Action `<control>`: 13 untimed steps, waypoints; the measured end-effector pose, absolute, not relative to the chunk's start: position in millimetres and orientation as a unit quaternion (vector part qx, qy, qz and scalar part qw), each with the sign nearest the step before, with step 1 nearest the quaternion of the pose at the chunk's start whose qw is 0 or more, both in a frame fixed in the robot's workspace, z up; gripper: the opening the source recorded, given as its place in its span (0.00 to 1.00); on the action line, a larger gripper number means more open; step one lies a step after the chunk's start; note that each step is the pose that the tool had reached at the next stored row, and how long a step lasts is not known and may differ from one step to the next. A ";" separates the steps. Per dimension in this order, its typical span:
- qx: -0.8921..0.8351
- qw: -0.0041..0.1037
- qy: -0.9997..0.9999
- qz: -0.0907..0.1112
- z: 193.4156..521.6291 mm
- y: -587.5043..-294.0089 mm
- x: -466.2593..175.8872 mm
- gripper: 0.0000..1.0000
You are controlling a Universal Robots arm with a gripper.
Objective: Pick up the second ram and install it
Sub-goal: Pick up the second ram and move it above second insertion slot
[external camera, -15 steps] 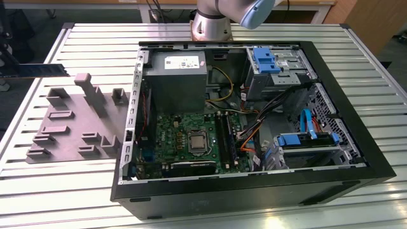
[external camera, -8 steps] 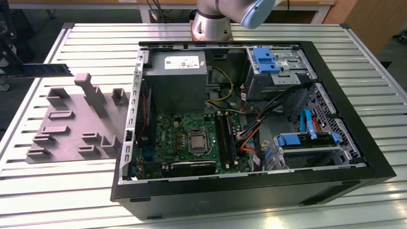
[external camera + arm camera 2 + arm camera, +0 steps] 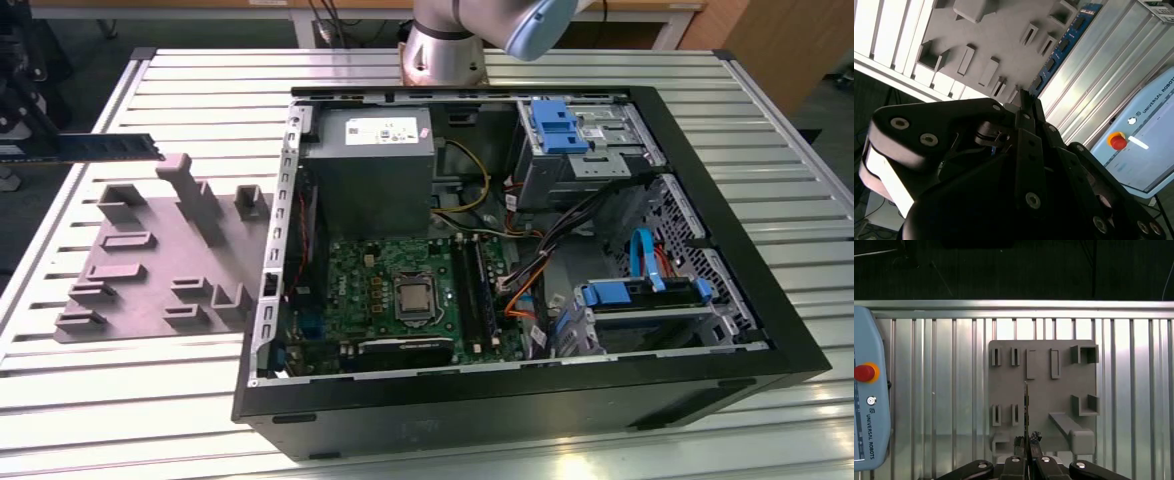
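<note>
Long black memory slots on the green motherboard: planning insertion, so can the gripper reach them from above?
Probably yes: the black computer case lies open, nothing covers the slots, though orange cables run close. The gripper holds the dark memory stick over the grey holder plate.

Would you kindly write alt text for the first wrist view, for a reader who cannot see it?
The claw grips the second ram edge-on, a thin dark line seen against the grey holder plate with its raised blocks. The plate lies on a slatted metal table, with a pale blue teach pendant beside it.
</note>
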State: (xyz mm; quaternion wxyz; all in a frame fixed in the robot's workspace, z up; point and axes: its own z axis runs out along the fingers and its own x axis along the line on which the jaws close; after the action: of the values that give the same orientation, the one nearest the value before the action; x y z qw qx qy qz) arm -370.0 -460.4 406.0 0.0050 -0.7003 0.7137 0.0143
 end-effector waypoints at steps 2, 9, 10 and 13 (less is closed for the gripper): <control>-0.700 0.005 0.714 0.014 406.0 -460.4 -367.6 0.14; -0.700 0.005 0.714 0.014 406.0 -460.3 -357.4 0.14; -0.700 0.005 0.714 0.014 406.0 -460.3 -355.8 0.14; -0.700 0.005 0.714 0.014 406.0 -460.3 -351.3 0.14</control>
State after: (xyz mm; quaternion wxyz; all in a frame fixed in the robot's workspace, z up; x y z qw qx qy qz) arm -351.3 -460.3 406.0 0.0050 -0.7002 0.7137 0.0143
